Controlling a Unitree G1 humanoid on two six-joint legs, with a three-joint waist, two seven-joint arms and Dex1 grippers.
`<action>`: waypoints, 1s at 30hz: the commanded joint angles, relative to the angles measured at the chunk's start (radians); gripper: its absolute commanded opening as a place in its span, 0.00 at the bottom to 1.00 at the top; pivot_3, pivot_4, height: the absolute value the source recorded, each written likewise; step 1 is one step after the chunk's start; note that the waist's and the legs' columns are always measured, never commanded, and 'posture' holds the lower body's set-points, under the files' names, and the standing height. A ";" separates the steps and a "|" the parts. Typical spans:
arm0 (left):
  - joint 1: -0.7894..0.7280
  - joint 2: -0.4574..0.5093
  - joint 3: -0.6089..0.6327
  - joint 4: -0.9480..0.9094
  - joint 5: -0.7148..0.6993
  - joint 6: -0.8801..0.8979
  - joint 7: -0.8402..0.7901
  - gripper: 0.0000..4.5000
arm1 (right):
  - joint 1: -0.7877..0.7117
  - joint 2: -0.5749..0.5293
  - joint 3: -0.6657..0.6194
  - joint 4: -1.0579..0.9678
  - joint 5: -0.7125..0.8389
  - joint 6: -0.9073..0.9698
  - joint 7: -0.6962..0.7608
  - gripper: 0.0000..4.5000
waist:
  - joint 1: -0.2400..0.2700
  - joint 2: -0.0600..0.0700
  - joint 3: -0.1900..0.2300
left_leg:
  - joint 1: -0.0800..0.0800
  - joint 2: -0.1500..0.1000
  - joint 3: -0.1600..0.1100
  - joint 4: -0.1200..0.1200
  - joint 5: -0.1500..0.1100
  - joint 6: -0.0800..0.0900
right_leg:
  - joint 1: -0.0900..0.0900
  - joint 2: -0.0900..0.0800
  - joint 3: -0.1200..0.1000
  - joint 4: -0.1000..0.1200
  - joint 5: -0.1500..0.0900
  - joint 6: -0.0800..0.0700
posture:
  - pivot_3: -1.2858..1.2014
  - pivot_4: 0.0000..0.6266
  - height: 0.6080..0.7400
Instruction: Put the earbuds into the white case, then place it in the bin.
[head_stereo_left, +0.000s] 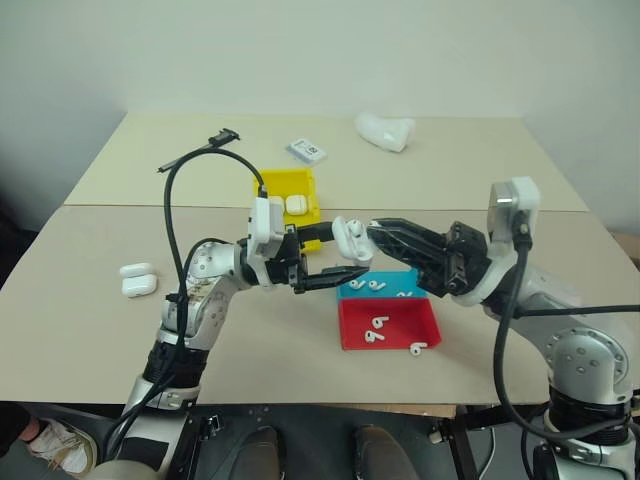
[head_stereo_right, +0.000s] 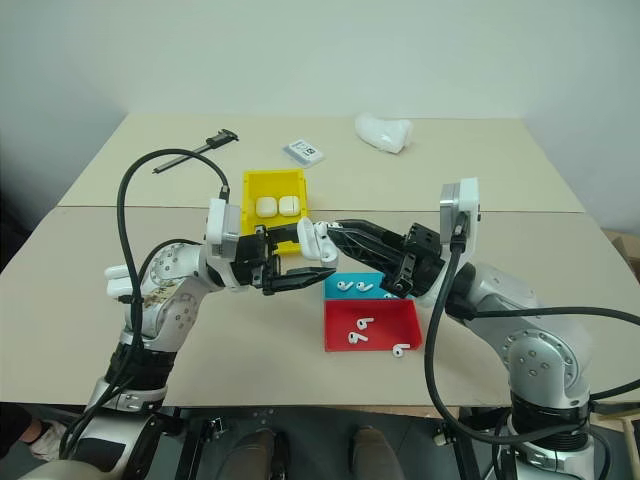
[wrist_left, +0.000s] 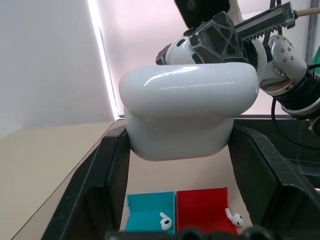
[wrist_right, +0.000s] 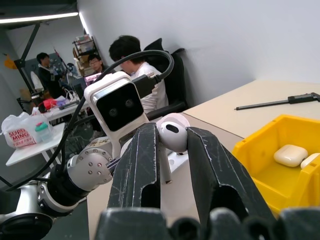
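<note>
1. Well to the left of both sets of fingers, one glossy white rounded case lies open on the beige table (head_stereo_left: 90, 250); its lid and body are side by side.
2. The left gripper (head_stereo_left: 335, 262) has its black fingers clamped on a small glossy white rounded-rectangular earbud case (head_stereo_left: 352, 240). In the left wrist view this held case (wrist_left: 187, 110) hides most of what lies beyond it.
3. Just behind the left fingers stands the bright yellow rectangular plastic bin (head_stereo_right: 275, 190), with two white cases (head_stereo_right: 278, 205) lying inside side by side.
4. The right gripper (wrist_right: 167, 150) pinches a tiny glossy white earbud (wrist_right: 172, 132) between its fingers, right at the held case; the stem is partly hidden by the fingers.
5. Below the meeting fingers, a shallow blue tray (head_stereo_left: 380, 285) holds small white earbuds (head_stereo_left: 365, 287), their count hard to tell; touching it, a shallow red tray (head_stereo_left: 390, 325) holds white earbuds (head_stereo_left: 374, 328).
6. Far behind the right fingers lies a lumpy white object (head_stereo_left: 385, 131).
</note>
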 joint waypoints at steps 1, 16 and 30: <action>-0.026 -0.001 0.020 -0.017 -0.033 0.011 -0.002 0.61 | -0.016 0.022 -0.011 -0.018 0.019 -0.054 0.001 0.14 | 0.000 0.000 0.000 | 0.000 0.000 0.000 0.000 0.000 0.000 | 0.000 0.000 0.000 0.000 0.000 0.000 | 0.52 0.24 1.00; -0.059 -0.015 0.025 -0.014 -0.059 0.087 0.021 0.61 | 0.029 0.094 0.070 -0.044 -0.069 -0.154 0.012 0.14 | 0.000 0.000 0.000 | 0.000 0.000 0.000 0.000 0.000 0.000 | 0.000 0.000 0.000 0.000 0.000 0.000 | 0.52 0.24 1.00; -0.059 -0.020 0.038 -0.018 -0.067 0.093 0.021 0.61 | 0.067 0.071 0.083 -0.044 -0.110 -0.198 0.037 0.30 | 0.001 0.000 0.000 | 0.000 0.000 0.000 0.000 0.000 0.000 | 0.000 0.000 0.000 0.000 0.000 0.000 | 0.52 0.24 1.00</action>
